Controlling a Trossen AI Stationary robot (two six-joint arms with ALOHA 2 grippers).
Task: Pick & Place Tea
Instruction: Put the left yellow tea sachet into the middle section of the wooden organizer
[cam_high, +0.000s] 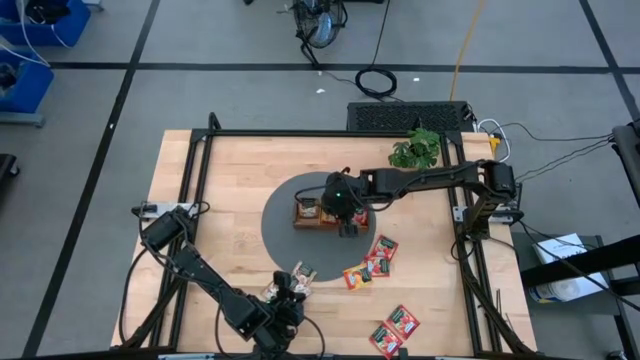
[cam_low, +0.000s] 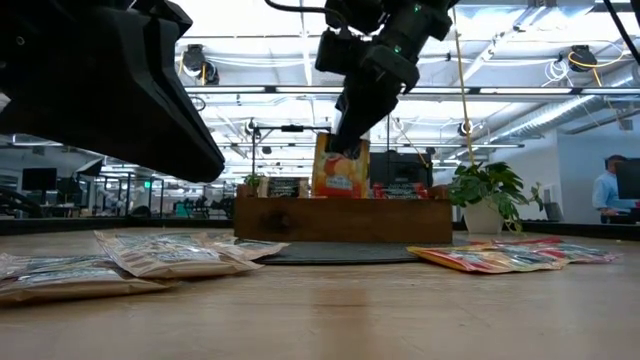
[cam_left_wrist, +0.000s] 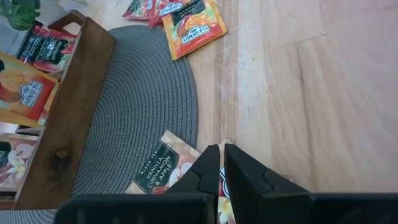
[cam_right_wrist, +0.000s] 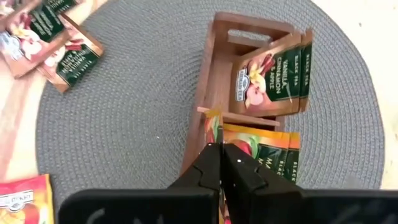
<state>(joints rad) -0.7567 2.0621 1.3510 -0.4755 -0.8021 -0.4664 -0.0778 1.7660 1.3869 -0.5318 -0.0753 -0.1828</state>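
A brown wooden tray (cam_high: 305, 213) stands on a round grey mat (cam_high: 280, 228). It holds upright beige sachets (cam_right_wrist: 273, 74) and orange ones (cam_right_wrist: 264, 155). My right gripper (cam_right_wrist: 222, 152) is over the tray, shut on an orange tea sachet (cam_low: 340, 170). My left gripper (cam_left_wrist: 222, 152) hangs by the table's near edge with only a slit between its fingers. It is just over beige sachets (cam_left_wrist: 163, 165) that lie flat on the mat's rim and the wood. More red and orange sachets (cam_high: 370, 262) lie flat to the right of the mat. My right gripper pinches the orange sachet's top edge (cam_low: 343, 140) between its two fingers, which slant down from above. The sachet hangs upright below them. Its lower edge is hidden behind the tray's wall (cam_low: 340, 220). My left gripper does not touch the beige sachet under it.
Two red sachets (cam_high: 395, 330) lie near the table's near right corner. A potted plant (cam_high: 417, 150) stands at the far side behind the tray. Black frame rails (cam_high: 190, 200) run along the table's edges. Bare wood lies left of the mat.
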